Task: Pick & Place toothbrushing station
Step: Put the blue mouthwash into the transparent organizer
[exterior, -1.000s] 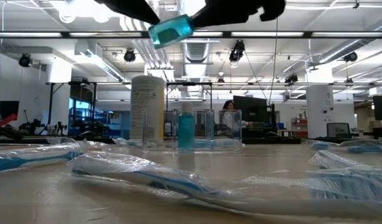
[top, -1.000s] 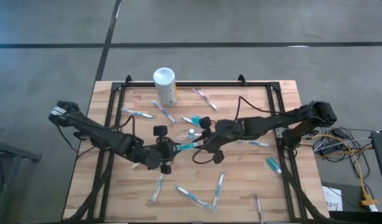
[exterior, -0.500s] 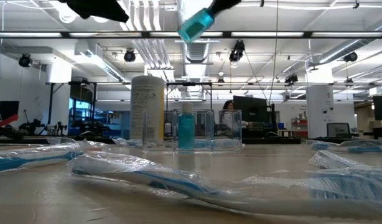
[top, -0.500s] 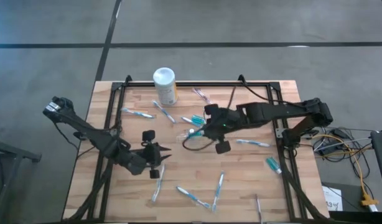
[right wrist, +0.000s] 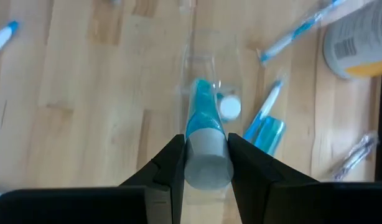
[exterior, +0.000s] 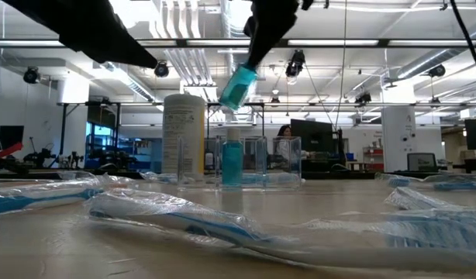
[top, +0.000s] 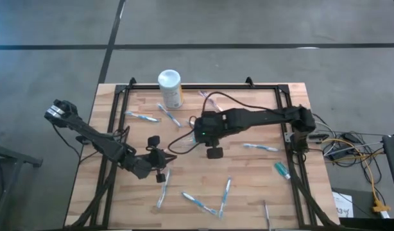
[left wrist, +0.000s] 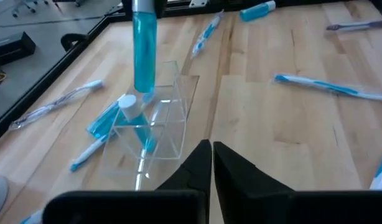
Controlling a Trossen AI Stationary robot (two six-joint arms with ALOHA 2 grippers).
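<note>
The see-through holder [left wrist: 160, 121] stands on the table's middle [top: 196, 136], with a small blue bottle [exterior: 232, 159] with a white cap inside it. My right gripper [right wrist: 206, 146] is shut on a blue tube [left wrist: 144, 53], which hangs just above the holder [exterior: 257, 159]. My left gripper [left wrist: 212, 149] [top: 160, 160] is shut and empty, near and left of the holder. The white canister [top: 169, 88] stands at the far edge. My right gripper pinches the tube's grey upper end [right wrist: 206, 163] between its two fingers. The fingers come from above, pointing down. The tube hangs below them, slightly tilted, its lower end [exterior: 227, 111] just over the holder's open top, clear of the table.
Several wrapped toothbrushes lie scattered over the table [top: 142, 117] [top: 226, 192] [top: 261, 147] [exterior: 176, 217]. A blue tube [top: 282, 170] lies by the right rail. A blue packet [right wrist: 265, 134] lies beside the holder. A black frame [top: 184, 85] borders the table.
My right gripper has carried the blue tube down to the holder, tipping it from level to nearly upright. My left gripper has drawn back toward the table's near left, away from the tube.
</note>
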